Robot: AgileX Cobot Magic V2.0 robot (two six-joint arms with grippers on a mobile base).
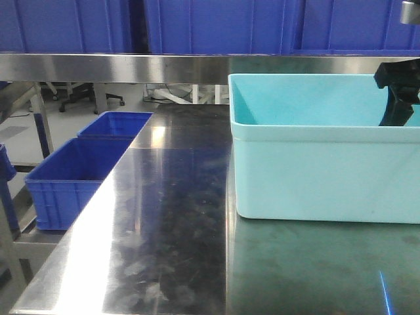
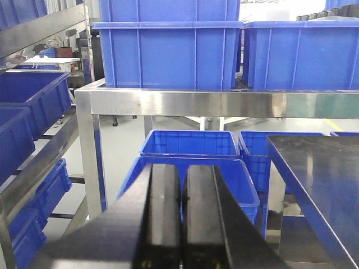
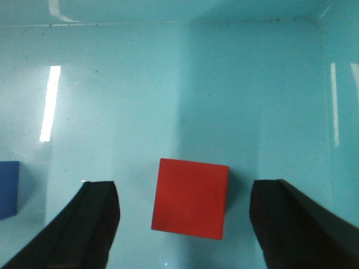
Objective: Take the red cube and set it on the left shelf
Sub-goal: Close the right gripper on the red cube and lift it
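On the right wrist view I see the red cube (image 3: 190, 199) lying on the floor of the pale cyan tub (image 3: 168, 84), in the lower middle of the frame and a little turned against the tub walls. The right gripper (image 3: 185, 193) is spread wide. One dark finger stands at the lower left and the other at the lower right, and the cube is between them with a clear gap of cyan floor on each side, so nothing is grasped. I cannot tell whether the fingertips are already down at the level of the cube. At the left edge of this frame a small blue block (image 3: 8, 189) lies on the same floor, well apart from the cube.

On the front view the tub (image 1: 315, 170) sits on the steel tabletop (image 1: 164, 230) at the right, and a black part of the right arm (image 1: 396, 98) reaches down into it at the upper right. The cube itself is hidden by the tub wall here. The back shelf (image 1: 131, 67) runs across the top of the frame as a brushed steel rail, with dark-blue crates (image 1: 210, 26) standing on it.

On the left wrist view the left gripper (image 2: 181, 224) fills the lower middle. Its two fingers are pressed together with only a thin slit between them, and they hold nothing. Beyond it the shelf rail (image 2: 224, 103) and its crates (image 2: 168, 50) are seen.
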